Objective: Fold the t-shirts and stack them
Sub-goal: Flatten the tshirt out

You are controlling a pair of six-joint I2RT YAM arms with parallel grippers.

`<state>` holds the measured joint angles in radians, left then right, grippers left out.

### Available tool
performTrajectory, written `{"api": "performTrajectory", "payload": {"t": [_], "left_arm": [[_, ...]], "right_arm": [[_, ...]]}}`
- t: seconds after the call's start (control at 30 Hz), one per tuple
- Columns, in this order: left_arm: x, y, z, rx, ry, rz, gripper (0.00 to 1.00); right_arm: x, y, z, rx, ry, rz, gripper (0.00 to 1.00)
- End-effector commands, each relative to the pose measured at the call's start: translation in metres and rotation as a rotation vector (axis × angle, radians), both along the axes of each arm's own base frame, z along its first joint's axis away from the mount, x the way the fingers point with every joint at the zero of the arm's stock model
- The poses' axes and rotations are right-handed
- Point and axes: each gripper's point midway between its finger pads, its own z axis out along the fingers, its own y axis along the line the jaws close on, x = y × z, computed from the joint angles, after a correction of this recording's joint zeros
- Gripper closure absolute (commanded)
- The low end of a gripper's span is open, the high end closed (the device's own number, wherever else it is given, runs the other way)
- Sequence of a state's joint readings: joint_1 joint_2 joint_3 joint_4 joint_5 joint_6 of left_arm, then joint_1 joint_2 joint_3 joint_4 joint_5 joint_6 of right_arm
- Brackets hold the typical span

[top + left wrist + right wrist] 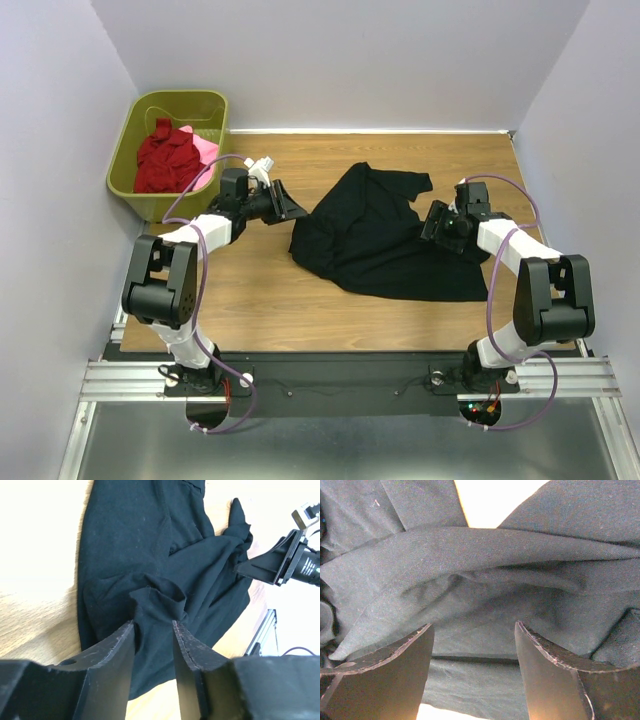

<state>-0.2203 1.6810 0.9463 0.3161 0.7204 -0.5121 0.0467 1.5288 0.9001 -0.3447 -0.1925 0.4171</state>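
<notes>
So here's where I'm at: the big black shirt (375, 240) is lying rumpled and spread out in the middle of the wooden table (260, 300), between my two arms. My left gripper (153, 625) is down at its left edge with the jaws partway apart and a bunched-up ridge of the black cloth sitting right between the fingertips. The cloth fills the gap, but honestly I can't tell if I'm actually pinching it or just straddling it. My right gripper (472, 625) is over on the black shirt's right side, jaws spread wide, low over a long soft fold of the same cloth that runs across in front of the fingers, and nothing's clamped in there. The dark red shirt (163, 160) and the pink shirt (205, 150) are crumpled together in the olive-green basket (180, 96) at the far left corner of the table, with the red one covering most of the pink.
</notes>
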Motion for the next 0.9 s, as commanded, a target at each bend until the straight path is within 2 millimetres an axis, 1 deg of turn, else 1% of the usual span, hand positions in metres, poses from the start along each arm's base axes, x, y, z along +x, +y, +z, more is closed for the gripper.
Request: {"api": "performTrajectory", "payload": {"t": [0.0,0.07,0.2,0.33,0.37,0.4,0.43,0.47,0.53,0.57,0.63,0.67,0.73,0.77,0.8,0.83,0.87], "left_arm": [[-0.004,0.002,0.020,-0.009,-0.074,-0.002,0.56],[-0.007,0.003,0.017,-0.010,-0.065,-0.001,0.57],[-0.009,0.001,0.003,-0.003,-0.032,-0.007,0.58],[-0.009,-0.006,0.000,-0.007,-0.026,-0.021,0.61],[-0.008,-0.007,0.002,-0.009,-0.032,-0.022,0.67],[-0.007,-0.008,0.003,-0.011,-0.036,-0.023,0.68],[-0.007,-0.008,0.005,-0.011,-0.039,-0.023,0.74],[-0.005,-0.008,0.008,-0.012,-0.047,-0.022,0.78],[-0.005,-0.007,0.012,-0.001,-0.062,-0.018,0.91],[-0.003,-0.004,0.014,0.014,-0.064,-0.006,0.95],[-0.003,-0.001,0.022,0.039,-0.095,0.004,1.00],[0.000,0.003,0.025,0.057,-0.108,0.023,1.00],[-0.003,0.010,0.035,0.083,-0.124,0.047,1.00],[-0.001,0.017,0.036,0.108,-0.126,0.083,1.00],[-0.004,0.026,0.042,0.125,-0.120,0.113,1.00],[-0.001,0.037,0.040,0.156,-0.112,0.166,1.00],[-0.006,0.045,0.036,0.175,-0.076,0.189,1.00]], "right_arm": [[-0.001,-0.002,0.008,-0.003,-0.030,0.010,0.28],[-0.003,-0.001,0.006,0.001,-0.023,0.009,0.28],[-0.003,0.000,0.004,0.006,-0.016,0.011,0.28],[-0.003,-0.001,0.005,-0.001,-0.020,0.010,0.28],[-0.004,-0.002,0.004,-0.004,-0.019,0.008,0.28],[-0.004,-0.002,0.003,-0.004,-0.017,0.008,0.28],[-0.004,-0.002,0.004,-0.006,-0.021,0.008,0.28],[-0.005,-0.003,0.003,-0.009,-0.018,0.005,0.28],[-0.005,-0.005,0.002,-0.018,-0.014,-0.006,0.28],[-0.005,-0.006,0.002,-0.021,-0.014,-0.008,0.28],[-0.007,-0.007,0.000,-0.024,-0.008,-0.011,0.28],[-0.007,-0.006,-0.001,-0.025,-0.006,-0.008,0.28],[-0.007,-0.005,-0.005,-0.018,0.008,-0.010,0.28],[-0.007,-0.005,-0.007,-0.012,0.015,-0.011,0.28],[-0.008,-0.004,-0.013,-0.009,0.037,-0.010,0.28],[-0.005,-0.003,-0.014,-0.007,0.039,-0.012,0.28],[-0.002,-0.004,-0.016,-0.011,0.044,-0.018,0.28]]}}
